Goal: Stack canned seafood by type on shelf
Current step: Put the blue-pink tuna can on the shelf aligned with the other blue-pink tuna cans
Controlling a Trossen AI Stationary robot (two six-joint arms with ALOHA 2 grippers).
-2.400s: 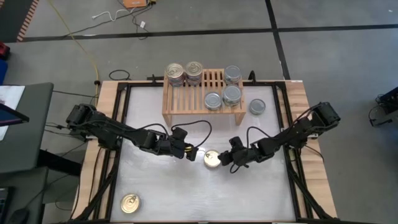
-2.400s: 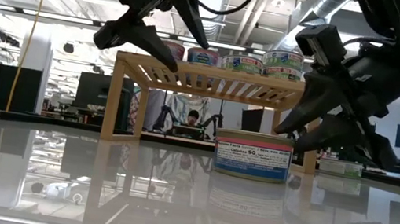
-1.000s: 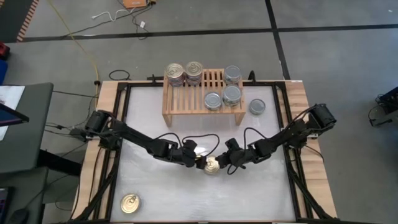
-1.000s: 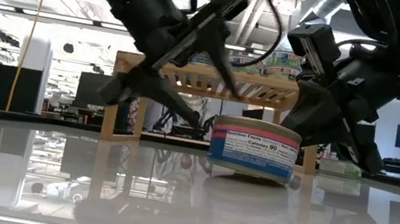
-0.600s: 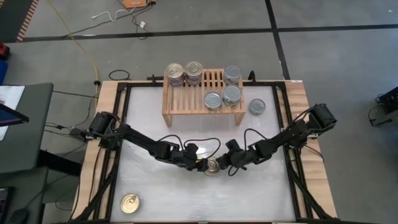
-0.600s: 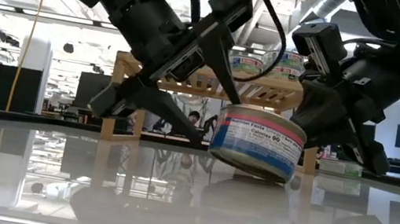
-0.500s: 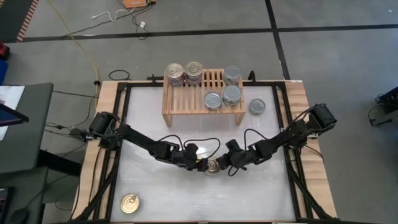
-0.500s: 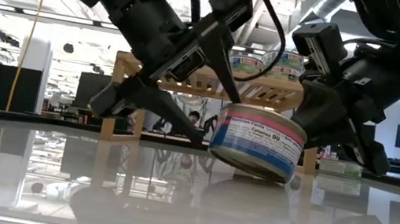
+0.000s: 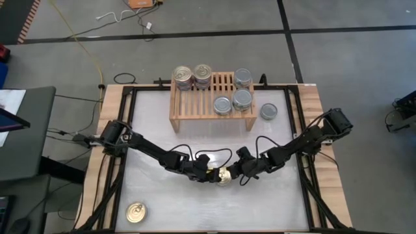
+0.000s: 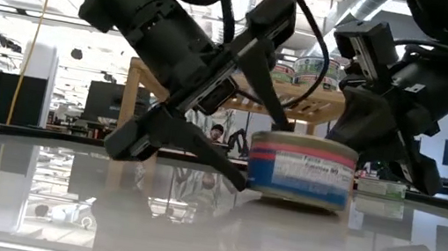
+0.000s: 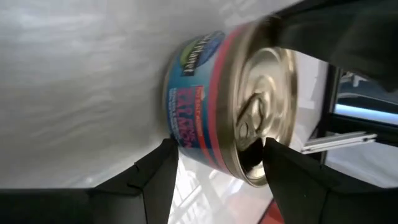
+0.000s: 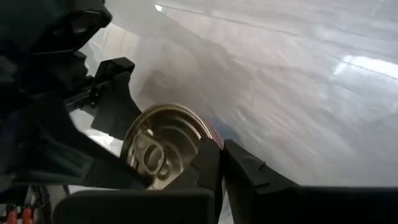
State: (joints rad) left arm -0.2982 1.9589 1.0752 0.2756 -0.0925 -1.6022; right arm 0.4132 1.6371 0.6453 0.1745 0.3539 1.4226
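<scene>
A gold-topped can (image 9: pixel 224 175) with a blue and pink label stands flat on the table's middle (image 10: pixel 300 168). My left gripper (image 9: pixel 213 174) comes at it slanting down from the left and is open. One finger (image 10: pixel 274 97) reaches over the pull-ring top (image 11: pixel 261 118); the other is down at table level. My right gripper (image 9: pixel 239 173) is shut and stands at the can's right side (image 12: pixel 163 146). The light-wood shelf (image 9: pixel 195 104) at the far edge carries two gold-topped stacks (image 9: pixel 193 76) and three silver-topped cans (image 9: pixel 242 99). My left gripper has its lower fingertip (image 10: pixel 238 181) at the foot of the can's left wall (image 11: pixel 186 124), slanting down from the left. Whether the upper finger touches the top I cannot tell. The can rests flat on its base. My right gripper has its shut fingertips (image 12: pixel 211 163) against the can's upper right rim (image 12: pixel 202 134), slanting down from the right.
A silver-topped can (image 9: pixel 268 112) stands on the table right of the shelf. Another gold-topped can (image 9: pixel 136 212) sits near the table's near-left corner. Black rails (image 9: pixel 123 130) run along the table's sides. White table surface lies open in front of the arms.
My left gripper has pushed farther right, in around the can. The can, tipped with its left side raised half a second ago, has dropped back flat onto its base and has slid slightly toward the right and near edges.
</scene>
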